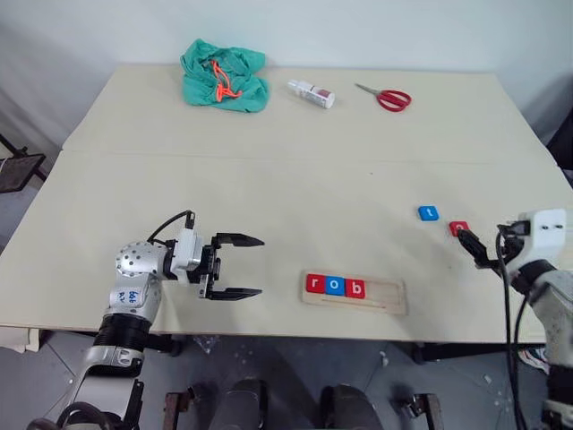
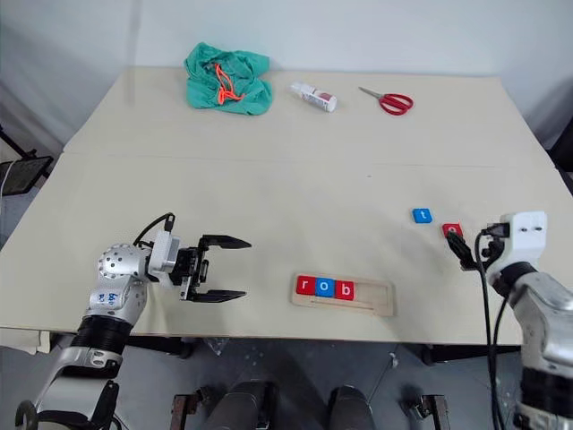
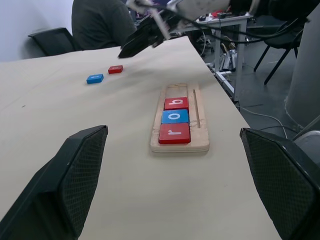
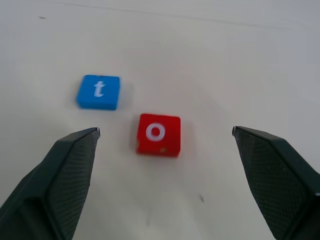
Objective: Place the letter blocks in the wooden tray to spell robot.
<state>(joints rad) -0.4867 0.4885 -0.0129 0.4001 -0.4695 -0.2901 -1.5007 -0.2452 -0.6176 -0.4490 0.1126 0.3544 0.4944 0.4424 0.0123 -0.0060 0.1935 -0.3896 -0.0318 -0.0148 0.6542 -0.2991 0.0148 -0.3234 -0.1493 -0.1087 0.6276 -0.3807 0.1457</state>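
- The wooden tray (image 1: 354, 293) lies on the tabletop (image 1: 295, 193) near its front edge, and serves as the landmark for every place given below.
- 3 letter blocks sit in the tray's slot, touching side by side from the tray's left end: red r (image 1: 314, 284), blue o (image 1: 335, 287), red b (image 1: 355, 288). They read "rob".
- The right portion of the slot, beyond the b, is bare wood, with room enough for the remaining tiles by my judgement.
- 2 letter blocks lie loose on the tabletop, behind and to the right of the tray: the blue t (image 4: 99, 91) and the red o (image 4: 158, 133). They sit near each other but apart, the red o further right of the tray than the blue t.
- The right gripper (image 4: 165, 150) is above the tabletop, right of the tray, its fingers spread wide and empty. In the right wrist view the red o lies between the 2 fingers, not yet touched.
- The left gripper (image 1: 237, 266) hovers to the left of the tray, pointing toward it, fingers apart and holding nothing.
- Assessment: 3 of 5 tiles are placed in correct order. Outstanding: the red o into the 4th position next to the b, then the blue t after it.
- The step in hand appears to be the pick of the red o by the right gripper.
- A green cloth (image 1: 224, 74), a small bottle (image 1: 311, 92) and red scissors (image 1: 387, 97) lie far behind the tray, clear of the work.
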